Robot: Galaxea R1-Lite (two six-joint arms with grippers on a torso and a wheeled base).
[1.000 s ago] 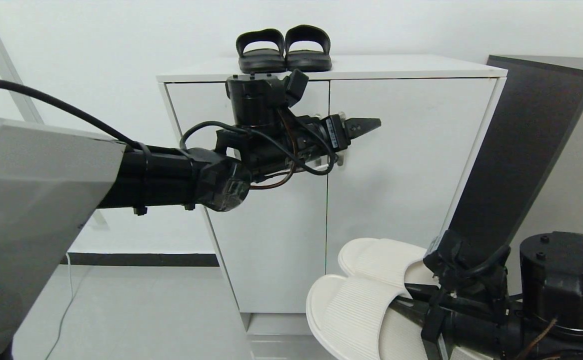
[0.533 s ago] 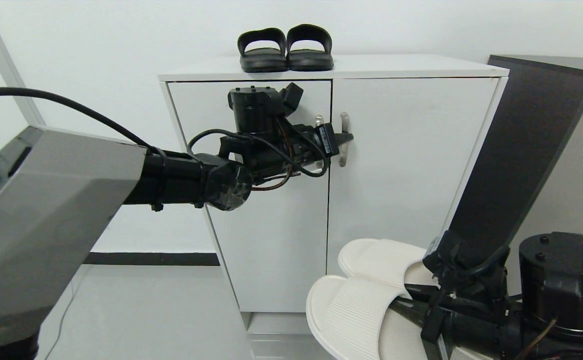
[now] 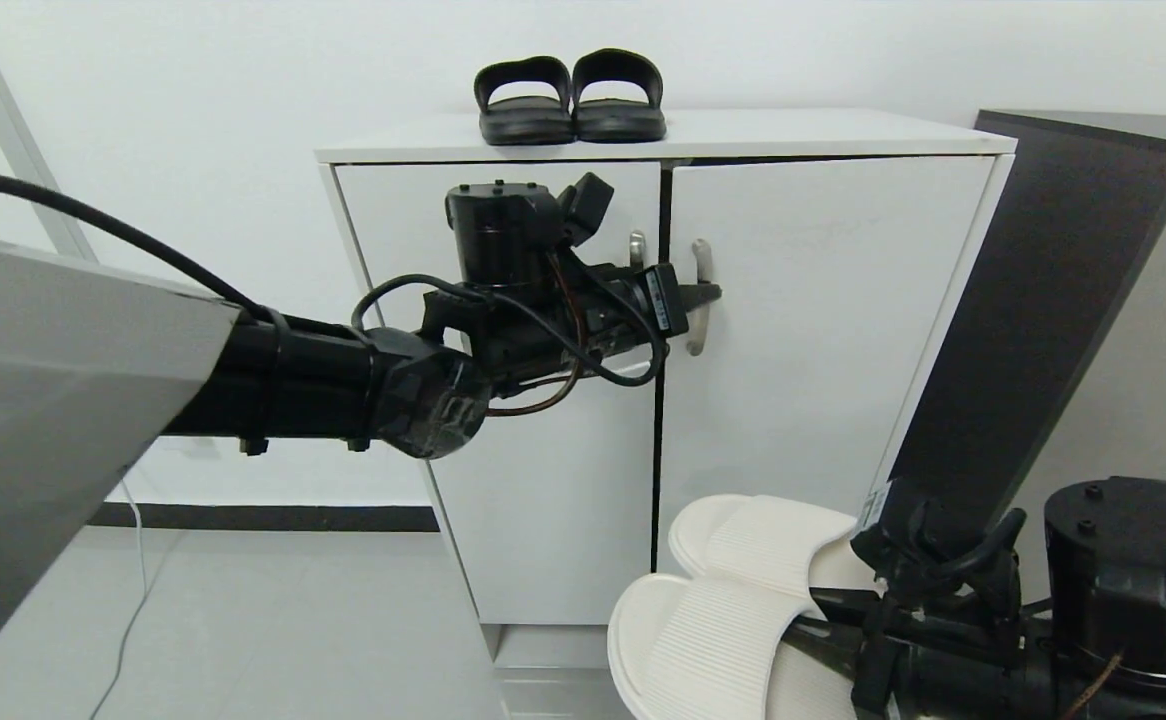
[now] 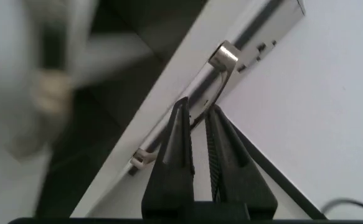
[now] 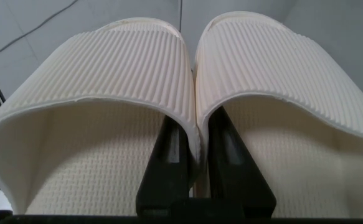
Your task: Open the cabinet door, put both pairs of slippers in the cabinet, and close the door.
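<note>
A white two-door cabinet (image 3: 803, 400) stands ahead. Its right door is ajar, with a dark gap along its inner edge. My left gripper (image 3: 705, 296) is shut on that door's silver handle (image 3: 703, 262). In the left wrist view the handle (image 4: 217, 87) runs between the closed fingertips (image 4: 182, 124). A pair of black slippers (image 3: 570, 98) sits on the cabinet top. Low on the right, my right gripper (image 5: 197, 140) is shut on the touching inner edges of a pair of white slippers (image 3: 718, 610), held in front of the cabinet's lower right door.
A tall dark grey unit (image 3: 1043, 300) stands right beside the cabinet. The left door (image 3: 543, 480) is closed, and its handle (image 3: 636, 245) is next to the gap. Grey floor (image 3: 273, 620) with a thin cable (image 3: 128, 620) lies to the left.
My left gripper moved back from right of the handles, closed on the right door's handle and pulled the door slightly ajar. The white slippers sank a little in the view.
</note>
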